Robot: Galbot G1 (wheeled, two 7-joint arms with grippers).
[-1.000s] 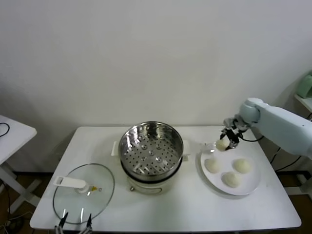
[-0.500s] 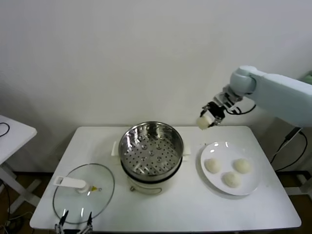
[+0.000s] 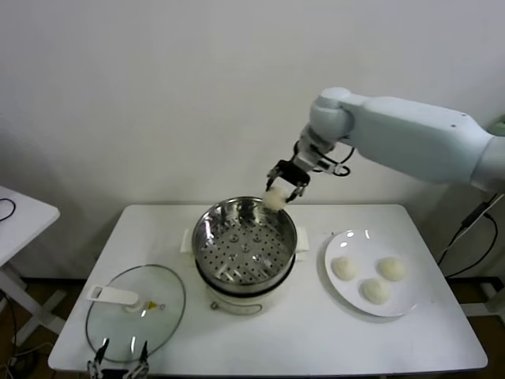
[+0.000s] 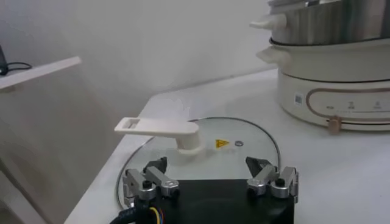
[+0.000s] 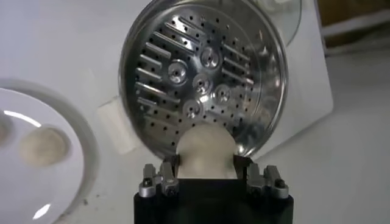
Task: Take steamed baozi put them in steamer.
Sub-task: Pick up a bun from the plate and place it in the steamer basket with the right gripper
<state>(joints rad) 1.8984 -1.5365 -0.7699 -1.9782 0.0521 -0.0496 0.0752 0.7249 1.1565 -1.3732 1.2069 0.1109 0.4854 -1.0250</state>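
My right gripper (image 3: 278, 192) is shut on one cream-white baozi (image 3: 274, 200) and holds it in the air above the far right rim of the steel steamer (image 3: 245, 237). In the right wrist view the baozi (image 5: 205, 152) sits between the fingers, over the steamer's perforated bottom (image 5: 198, 91), which holds no buns. Three more baozi (image 3: 344, 268) (image 3: 392, 268) (image 3: 374, 291) lie on the white plate (image 3: 406, 304) to the right of the steamer. My left gripper (image 4: 210, 170) is open and empty, parked low at the table's front left edge above the glass lid.
A round glass lid (image 3: 134, 312) with a white handle (image 4: 159, 128) lies flat at the front left of the white table (image 3: 300, 339). The steamer sits on a cream-white electric pot (image 4: 341, 79). A second white table (image 3: 20, 217) stands at the far left.
My right gripper has lifted one baozi off the plate and carried it up and to the left, from the plate to above the steamer's rim. The left arm has not moved.
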